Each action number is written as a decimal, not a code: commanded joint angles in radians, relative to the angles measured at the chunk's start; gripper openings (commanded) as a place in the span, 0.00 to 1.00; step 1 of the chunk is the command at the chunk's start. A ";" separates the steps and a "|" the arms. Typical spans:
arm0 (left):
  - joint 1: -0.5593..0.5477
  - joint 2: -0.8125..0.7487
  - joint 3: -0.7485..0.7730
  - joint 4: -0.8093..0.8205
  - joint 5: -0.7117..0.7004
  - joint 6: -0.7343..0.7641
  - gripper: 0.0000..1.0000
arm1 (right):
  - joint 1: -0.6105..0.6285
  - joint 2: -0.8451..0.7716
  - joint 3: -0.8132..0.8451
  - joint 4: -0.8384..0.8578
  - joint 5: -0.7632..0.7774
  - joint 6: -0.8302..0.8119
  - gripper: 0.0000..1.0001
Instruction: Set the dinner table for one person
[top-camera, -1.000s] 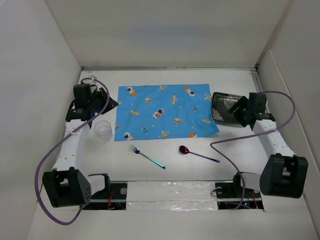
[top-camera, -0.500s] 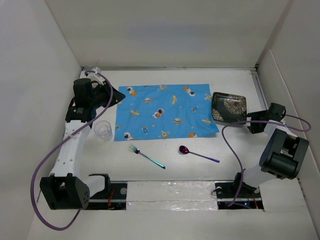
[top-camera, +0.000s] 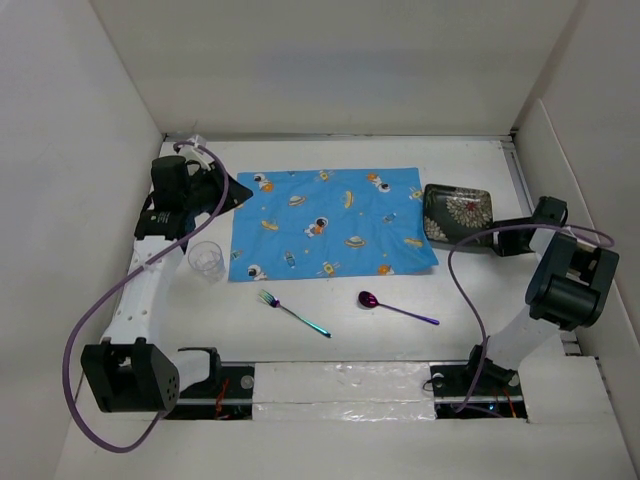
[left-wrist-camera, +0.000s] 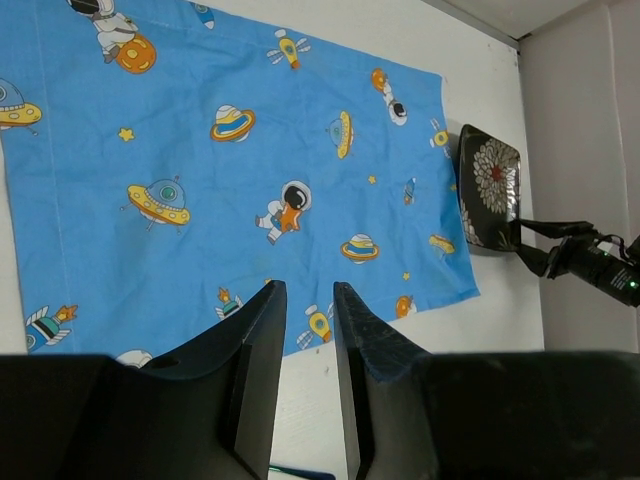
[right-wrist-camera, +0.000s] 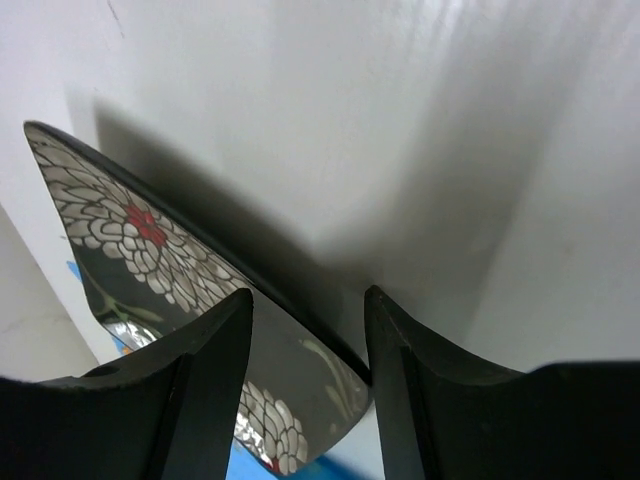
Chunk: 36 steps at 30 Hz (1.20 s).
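Counter (top-camera: 340, 285), the white surface to be laid as a dinner table for one, is seen filling the walled enclosure beyond the arm bases, with the setting judged barely begun. At its centre a blue placemat (top-camera: 330, 222) printed with astronauts, planets and rockets is spread flat and bare. Within the last second the right arm has been drawn back and folded toward the right wall. Its right fingers (right-wrist-camera: 200, 380) are now parted at the near right corner of the dark flower-patterned plate (top-camera: 458, 213), whose rim is lined up with the gap; contact cannot be confirmed. The plate is left on the counter just off the placemat's right edge, not yet on it. The left arm has been shifted slightly toward the far wall, and its left fingers (left-wrist-camera: 255, 360) are held over the placemat's left end with only a narrow gap and nothing between them. A clear glass (top-camera: 206, 260), a purple spoon (top-camera: 395, 307) and an iridescent fork (top-camera: 293, 313) are left where they lay. No brand, label or writing can be read.
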 joint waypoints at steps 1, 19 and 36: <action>-0.004 -0.003 0.027 0.057 0.003 -0.006 0.23 | 0.016 0.049 0.100 -0.108 -0.004 -0.048 0.52; -0.004 0.003 -0.043 0.115 0.000 -0.019 0.23 | 0.064 -0.002 0.063 -0.266 0.023 -0.192 0.56; -0.004 0.021 -0.051 0.121 0.019 -0.010 0.22 | 0.082 0.028 0.032 -0.057 -0.034 0.015 0.51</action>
